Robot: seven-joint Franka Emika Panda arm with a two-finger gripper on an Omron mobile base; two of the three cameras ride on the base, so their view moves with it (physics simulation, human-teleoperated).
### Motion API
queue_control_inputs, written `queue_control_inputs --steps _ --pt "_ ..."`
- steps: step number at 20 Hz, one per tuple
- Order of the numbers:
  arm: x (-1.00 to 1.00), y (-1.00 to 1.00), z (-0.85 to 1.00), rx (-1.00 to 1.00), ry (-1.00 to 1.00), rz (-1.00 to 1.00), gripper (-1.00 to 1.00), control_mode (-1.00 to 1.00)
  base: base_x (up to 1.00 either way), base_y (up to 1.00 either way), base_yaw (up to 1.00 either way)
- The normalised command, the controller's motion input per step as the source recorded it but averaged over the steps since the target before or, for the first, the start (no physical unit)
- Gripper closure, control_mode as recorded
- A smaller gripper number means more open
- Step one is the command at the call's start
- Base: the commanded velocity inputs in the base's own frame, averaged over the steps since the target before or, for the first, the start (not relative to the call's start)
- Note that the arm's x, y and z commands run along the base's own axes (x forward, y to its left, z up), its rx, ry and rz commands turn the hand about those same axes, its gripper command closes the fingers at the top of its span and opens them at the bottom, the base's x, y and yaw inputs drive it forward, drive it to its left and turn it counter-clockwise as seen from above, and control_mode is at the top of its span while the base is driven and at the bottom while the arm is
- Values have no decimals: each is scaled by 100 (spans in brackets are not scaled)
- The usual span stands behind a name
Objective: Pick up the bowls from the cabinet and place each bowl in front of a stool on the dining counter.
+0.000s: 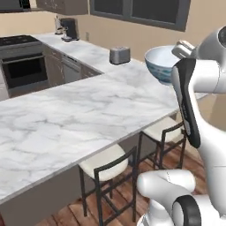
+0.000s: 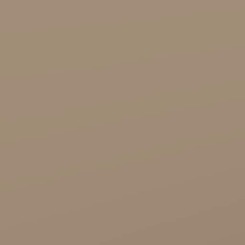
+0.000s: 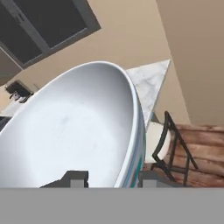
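Observation:
A white bowl (image 1: 160, 64) with a blue-teal pattern outside hangs tilted in the air over the far right end of the dining counter (image 1: 66, 119). My gripper (image 1: 180, 54) is shut on its rim. In the hand view the two fingertips (image 3: 151, 178) straddle the rim of the bowl (image 3: 74, 131), one inside and one outside. Two stools stand under the counter's near edge, one stool (image 1: 106, 161) at the middle and a second stool (image 1: 164, 128) to the right, below the bowl. The hand view shows a stool (image 3: 168, 144) beside the counter's corner (image 3: 146, 81). The cabinet is out of view.
A toaster (image 1: 119, 55) sits on the marble just left of the bowl. A coffee machine (image 1: 68, 28) and an oven (image 1: 22, 62) are at the far left. A dark window (image 1: 141, 11) is behind. A tan wall (image 2: 122, 122) stands close on the right.

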Motion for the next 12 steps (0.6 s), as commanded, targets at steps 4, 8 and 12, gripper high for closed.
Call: queue_control_inputs --steps 4,8,12 --pt "0 0 0 0 0 0 100 100 95 -26 59" --pt "0 0 0 0 0 0 100 100 100 -6 62" --pt "0 0 0 0 0 0 100 100 100 0 58"
